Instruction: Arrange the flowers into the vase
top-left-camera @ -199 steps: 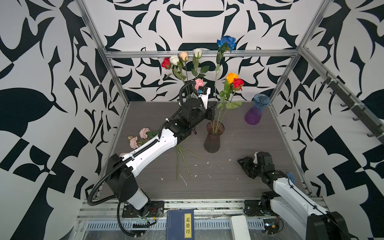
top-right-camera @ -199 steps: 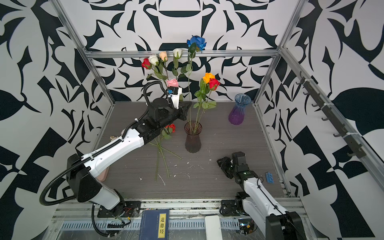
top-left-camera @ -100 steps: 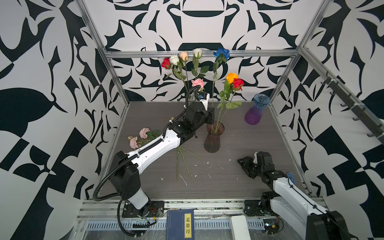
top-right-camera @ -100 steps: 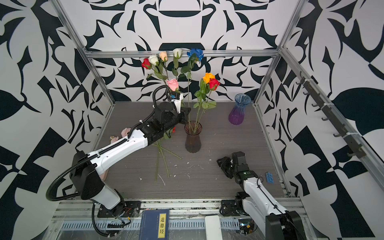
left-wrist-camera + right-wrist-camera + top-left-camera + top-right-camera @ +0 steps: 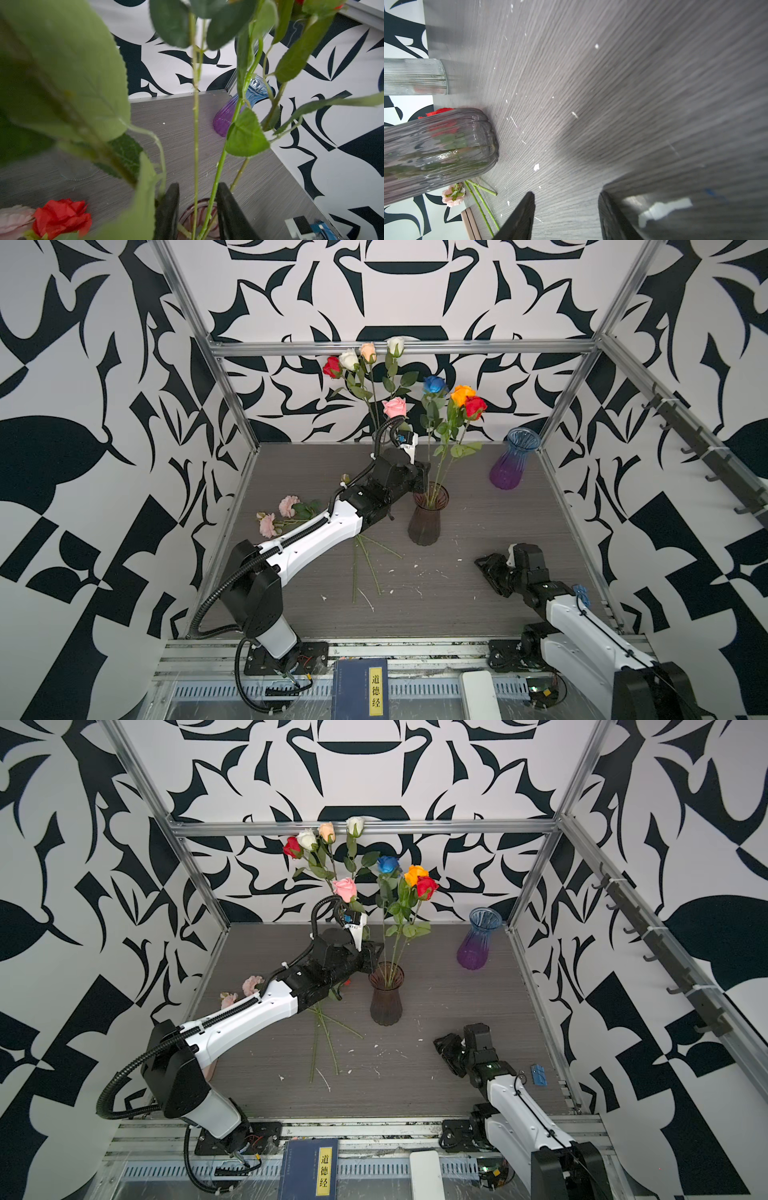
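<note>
Flowers [image 5: 462, 394] in blue, orange and red stand in the smoky brown ribbed glass vase [image 5: 424, 522] at the centre of both top views, and two of their long green stems run loose between the black fingers [image 5: 168, 207] of the left gripper [image 5: 198, 186], which are apart just above the vase's rim. A red bloom [image 5: 62, 216] lies on the grey wood-grain table [image 5: 478, 510]; frilly pink blooms [image 5: 286, 506] lie at centre left, bare green stems [image 5: 355, 572] lower centre. More roses [image 5: 368, 351] rise behind the gripper, where a clear ribbed glass vase [image 5: 415, 76] stands. A purple-and-blue glass vase [image 5: 513, 460] stands upper right. At lower right, the right gripper [image 5: 484, 564] sits low over the table, fingers apart.
</note>
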